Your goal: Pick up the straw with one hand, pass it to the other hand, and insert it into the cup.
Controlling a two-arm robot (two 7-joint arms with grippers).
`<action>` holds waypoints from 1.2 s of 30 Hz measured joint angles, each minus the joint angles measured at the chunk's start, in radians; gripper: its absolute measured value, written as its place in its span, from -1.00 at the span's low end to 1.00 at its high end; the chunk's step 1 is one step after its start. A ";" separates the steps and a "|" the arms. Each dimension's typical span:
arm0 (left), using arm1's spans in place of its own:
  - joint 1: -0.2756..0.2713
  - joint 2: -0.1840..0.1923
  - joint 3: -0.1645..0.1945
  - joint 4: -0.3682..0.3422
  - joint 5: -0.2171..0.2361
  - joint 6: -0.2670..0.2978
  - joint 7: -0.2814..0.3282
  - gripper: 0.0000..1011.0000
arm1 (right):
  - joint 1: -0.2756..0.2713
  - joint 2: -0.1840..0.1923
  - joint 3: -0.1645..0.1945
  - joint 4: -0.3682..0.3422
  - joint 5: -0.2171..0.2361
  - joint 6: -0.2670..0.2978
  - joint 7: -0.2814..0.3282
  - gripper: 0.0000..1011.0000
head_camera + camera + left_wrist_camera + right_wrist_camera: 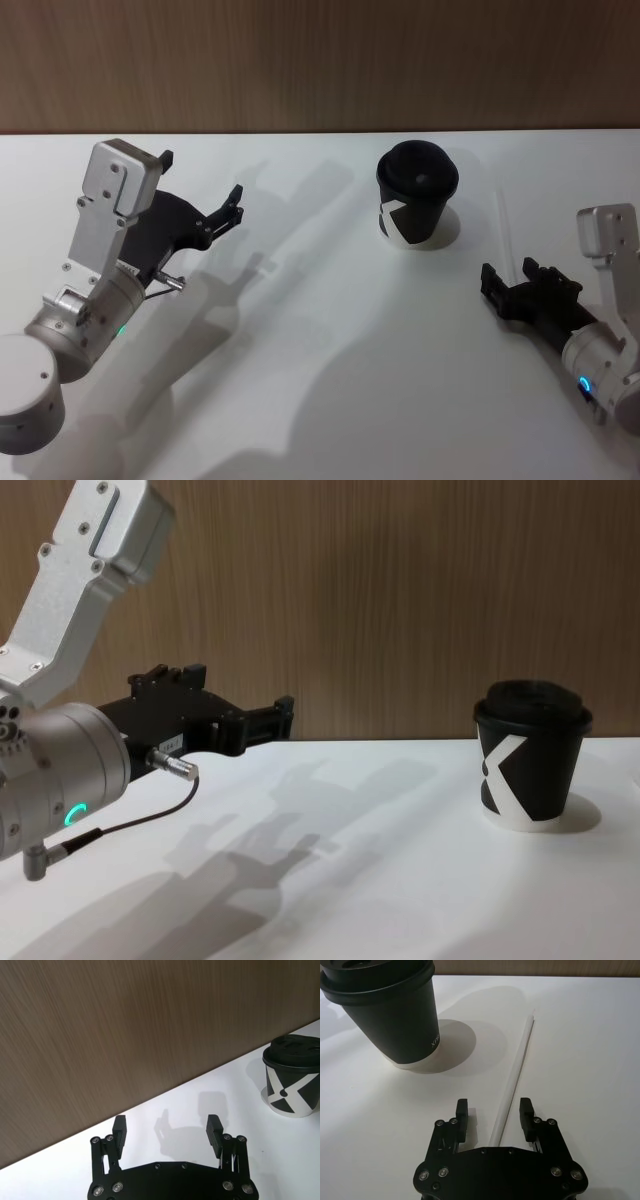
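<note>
Right gripper (494, 1112) is seen partly open at the head view's lower right, fingers (526, 1112) straddling the straw (519, 1062), laid right of the cup (415, 200); left gripper (228, 207) is held open and empty at left.

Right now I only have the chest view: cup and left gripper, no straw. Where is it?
Observer: The straw lies flat on the table, to the right of the cup, and points away from the robot.
Operator: Right gripper?
Observer: The right gripper is at the straw's near end. Its fingers are open with the straw running between them, and nothing is gripped yet.
Operator: Left fingers open? It's side-on here.
Observer: Yes. In its wrist view the left gripper is open with nothing between the fingers.
</note>
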 joint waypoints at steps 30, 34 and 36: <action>0.000 0.000 0.000 0.000 0.000 0.000 0.000 0.98 | 0.000 0.000 0.000 0.000 0.000 0.001 0.000 -0.17; 0.000 0.000 0.000 0.000 0.000 0.000 0.000 0.98 | 0.000 0.000 0.000 0.000 0.000 0.001 0.000 -0.22; 0.000 0.000 0.000 0.000 0.000 0.000 0.000 0.98 | 0.000 0.000 0.000 0.000 0.000 0.001 0.000 -0.25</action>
